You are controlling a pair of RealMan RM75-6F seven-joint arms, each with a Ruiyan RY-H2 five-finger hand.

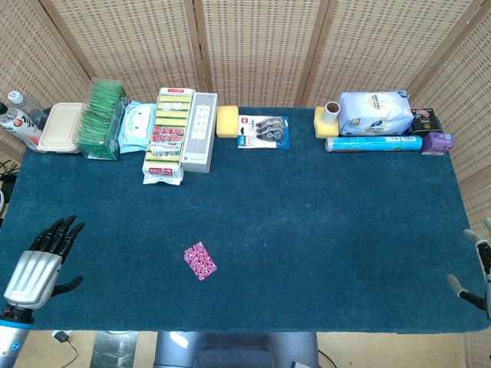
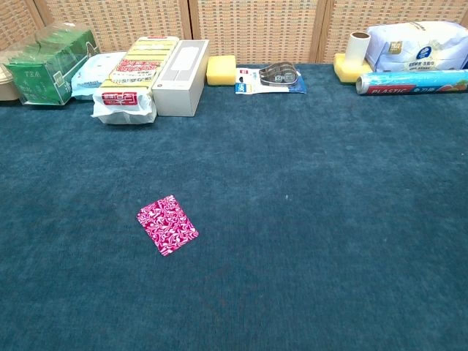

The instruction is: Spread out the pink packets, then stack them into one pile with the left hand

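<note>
The pink patterned packets (image 1: pixel 200 261) lie as one flat pile near the front middle of the blue table; the chest view shows the same pile (image 2: pixel 167 224) turned at an angle, and I cannot tell how many packets are in it. My left hand (image 1: pixel 42 261) hovers at the front left corner, fingers apart and empty, well to the left of the pile. Only the edge of my right hand (image 1: pixel 477 274) shows at the front right corner, fingers spread and holding nothing. Neither hand appears in the chest view.
Along the back edge stand a green tea box (image 1: pixel 102 119), wet wipes (image 1: pixel 137 126), a sponge pack (image 1: pixel 168 134), a grey power strip (image 1: pixel 199 130), a yellow sponge (image 1: pixel 227 121), correction tapes (image 1: pixel 264 131), a plastic wrap roll (image 1: pixel 374 143) and a white bag (image 1: pixel 374 113).
</note>
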